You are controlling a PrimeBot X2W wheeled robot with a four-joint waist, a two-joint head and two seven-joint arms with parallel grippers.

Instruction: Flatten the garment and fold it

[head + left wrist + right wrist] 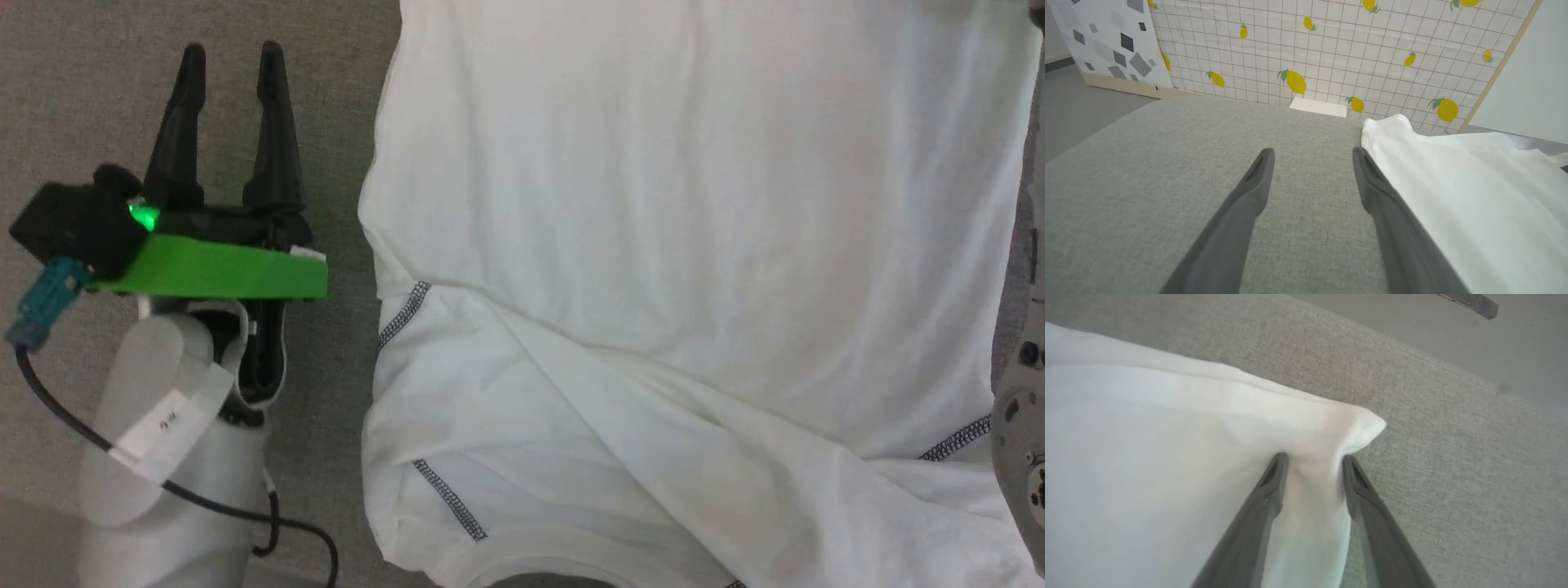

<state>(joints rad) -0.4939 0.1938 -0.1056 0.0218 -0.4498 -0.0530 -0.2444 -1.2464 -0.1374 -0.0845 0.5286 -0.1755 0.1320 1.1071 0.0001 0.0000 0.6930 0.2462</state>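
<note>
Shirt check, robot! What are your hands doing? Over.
Left hand open, over bare cushion beside shirt. Right hand astride shirt's corner, cloth bunched between fingers, not yet clamped. Shirt spread out but creased. No obstacle seen.

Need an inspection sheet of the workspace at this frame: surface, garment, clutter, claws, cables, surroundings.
Surface: grey woven surface, bare beside the garment.
Job's things: white garment spread out, dark zigzag seams, creases in the near part; not yet folded.
Clutter: pale flat piece at the surface's far edge; identity unclear.
Claws: left claw open over bare surface beside the garment's edge, holding nothing. Right claw astride a bunched garment corner; grip not certain.
Cables: black cable loops off the left wrist, apart from the garment.
Surroundings: lemon-print backdrop, speckled panel, grey floor.
</note>
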